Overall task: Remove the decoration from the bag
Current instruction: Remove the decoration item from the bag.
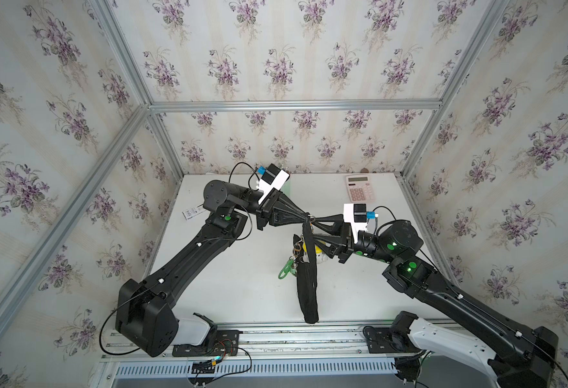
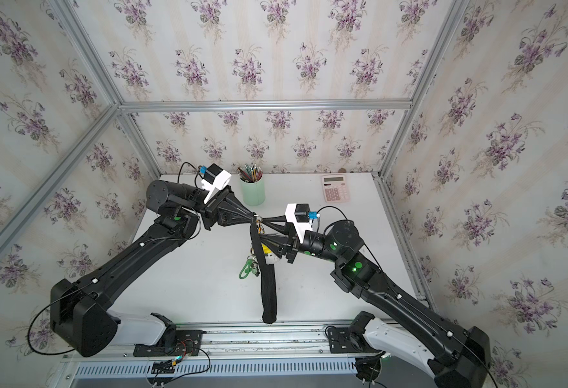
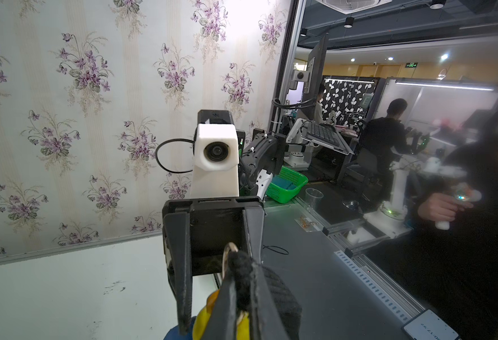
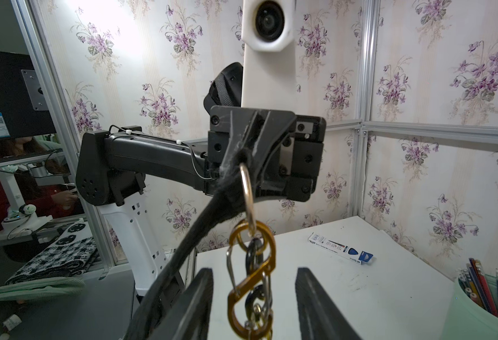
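Bag hung up by the left tool, right tool lined up on the clasp.

The bag point(image 1: 308, 289) is pinched at its top end by the left tool point(image 1: 305, 217), which is clamped fully shut on the black fabric. It is hung lengthwise this way so that the decoration point(image 1: 291, 263) is left dangling free just beside it, above the bench point(image 1: 225, 285). The right tool point(image 1: 313, 229) is held part open with nothing gripped. In the right wrist view its jaws are set either side of the gold clasp point(image 4: 271, 250), apart from it, probably so the clasp can be closed on and unhooked. Whether the bag's bottom end is rested on the bench cannot be told. A yellow plush charm point(image 1: 319, 250) is hung beside the bag and is part of the decoration.
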Available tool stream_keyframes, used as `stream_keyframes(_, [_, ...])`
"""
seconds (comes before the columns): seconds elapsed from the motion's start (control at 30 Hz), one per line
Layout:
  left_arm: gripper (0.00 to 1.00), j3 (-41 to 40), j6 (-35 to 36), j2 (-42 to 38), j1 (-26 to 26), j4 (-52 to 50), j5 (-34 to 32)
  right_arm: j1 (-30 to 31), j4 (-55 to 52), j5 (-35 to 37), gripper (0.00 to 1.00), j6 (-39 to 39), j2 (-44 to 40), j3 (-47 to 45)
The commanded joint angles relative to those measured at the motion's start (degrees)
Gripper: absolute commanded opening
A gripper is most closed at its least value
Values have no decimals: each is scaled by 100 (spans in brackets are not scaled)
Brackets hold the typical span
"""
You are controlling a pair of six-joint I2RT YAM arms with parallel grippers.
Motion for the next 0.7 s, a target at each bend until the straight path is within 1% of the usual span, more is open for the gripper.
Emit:
stream_keyframes(0.0, [0,0,27,-49,-1,260,-91,3,283,71,48,106,29,24])
stream_keyframes(0.1, [0,-8,17,-41,-6,263,-81,3,332,28,46,120,45,17])
stream_keyframes(0.27, [0,-15,21,-57,-1,261,-81,3,401,-48,40,153,82,13])
stream_keyframes(0.57, [0,-30,12,-75,-1,265,-81,2,525,-146,20,189,77,-35])
stream_keyframes(0.67, [0,-24,15,-69,-1,260,-76,3,524,-146,16,180,71,-33])
